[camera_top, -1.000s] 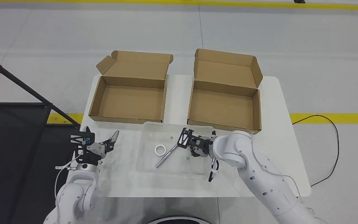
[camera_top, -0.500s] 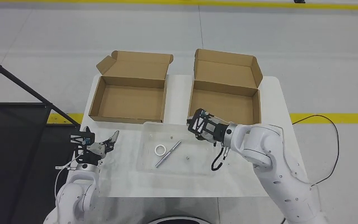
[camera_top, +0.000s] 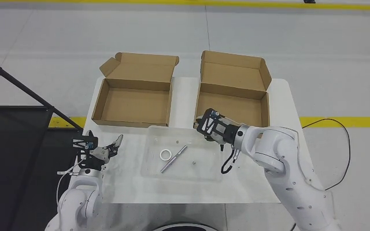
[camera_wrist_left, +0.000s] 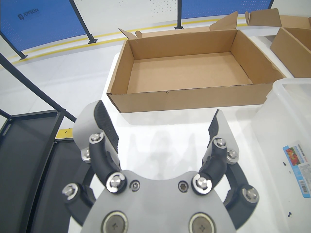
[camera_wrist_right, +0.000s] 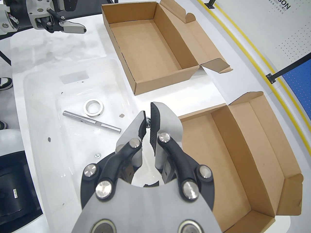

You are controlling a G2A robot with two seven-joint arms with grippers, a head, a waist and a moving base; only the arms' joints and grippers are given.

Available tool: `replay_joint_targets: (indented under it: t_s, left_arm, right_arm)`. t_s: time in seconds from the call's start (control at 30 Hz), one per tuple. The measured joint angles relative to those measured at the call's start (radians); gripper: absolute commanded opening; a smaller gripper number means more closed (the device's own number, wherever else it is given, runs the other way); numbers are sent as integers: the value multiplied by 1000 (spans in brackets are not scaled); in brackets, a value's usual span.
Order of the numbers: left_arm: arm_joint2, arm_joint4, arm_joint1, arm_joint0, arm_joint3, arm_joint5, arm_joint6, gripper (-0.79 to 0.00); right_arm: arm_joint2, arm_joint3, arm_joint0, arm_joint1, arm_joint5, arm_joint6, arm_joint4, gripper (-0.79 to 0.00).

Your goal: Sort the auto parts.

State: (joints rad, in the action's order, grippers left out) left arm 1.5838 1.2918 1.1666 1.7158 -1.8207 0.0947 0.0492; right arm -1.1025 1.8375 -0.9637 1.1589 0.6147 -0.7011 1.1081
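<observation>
Overhead, the right gripper [camera_top: 206, 123] hangs over the near left corner of the right cardboard box [camera_top: 245, 112], beside a clear plastic tray [camera_top: 152, 170] holding a ring [camera_top: 165, 154] and steel rod [camera_top: 174, 159]. Left wrist: the left gripper [camera_wrist_left: 158, 109] gapes wide, ribbed black pads [camera_wrist_left: 107, 125] above glossy white table [camera_wrist_left: 170, 146]. Right wrist: narrow jaws pinch a small round metal part [camera_wrist_right: 147, 121].

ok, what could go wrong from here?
1. The right gripper pinches the small metal part only at its very tips. It might slip out short of the cardboard box beside it.
2. The gripper is close to that box's near wall, so it may clip and shove the box.
</observation>
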Motion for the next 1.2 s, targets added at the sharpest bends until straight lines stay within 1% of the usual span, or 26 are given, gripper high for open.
replay_joint_targets:
  t_s: [0.1, 0.2, 0.33, 0.53, 0.63, 0.73, 0.83, 0.93, 0.97, 1.03, 1.07, 1.1, 1.2]
  left_arm:
    - [0, 0, 0, 0, 0, 0, 0, 0]
    - [0, 0, 0, 0, 0, 0, 0, 0]
    - [0, 0, 0, 0, 0, 0, 0, 0]
    - [0, 0, 0, 0, 0, 0, 0, 0]
    - [0, 0, 0, 0, 0, 0, 0, 0]
    - [0, 0, 0, 0, 0, 0, 0, 0]
    - [0, 0, 0, 0, 0, 0, 0, 0]
    - [0, 0, 0, 0, 0, 0, 0, 0]
    - [0, 0, 0, 0, 0, 0, 0, 0]
    - [0, 0, 0, 0, 0, 0, 0, 0]
    - [0, 0, 0, 0, 0, 0, 0, 0]
    - [0, 0, 0, 0, 0, 0, 0, 0]
    - [0, 0, 0, 0, 0, 0, 0, 0]
  right_arm:
    - [0, -15, 3, 2, -30, 22, 14, -785]
    - [3, -84, 54, 11, -132, 21, 50, -785]
    - [63, -257, 182, 38, -264, -7, 90, -785]
    - [187, -574, 349, 92, -348, 37, 86, -785]
    - [243, -721, 412, 121, -402, 33, 100, -785]
    - [284, -850, 462, 150, -428, 36, 85, -785]
    - [312, -959, 502, 174, -432, 49, 73, -785]
    - [330, -1035, 527, 195, -421, 72, 56, -785]
    - [335, -1053, 534, 200, -419, 77, 52, -770]
    - [342, -1087, 546, 212, -414, 88, 43, -677]
    - [345, -1099, 551, 216, -410, 91, 39, -603]
    - [347, -1110, 556, 220, -407, 93, 37, -570]
    - [354, -1140, 567, 231, -398, 98, 32, -520]
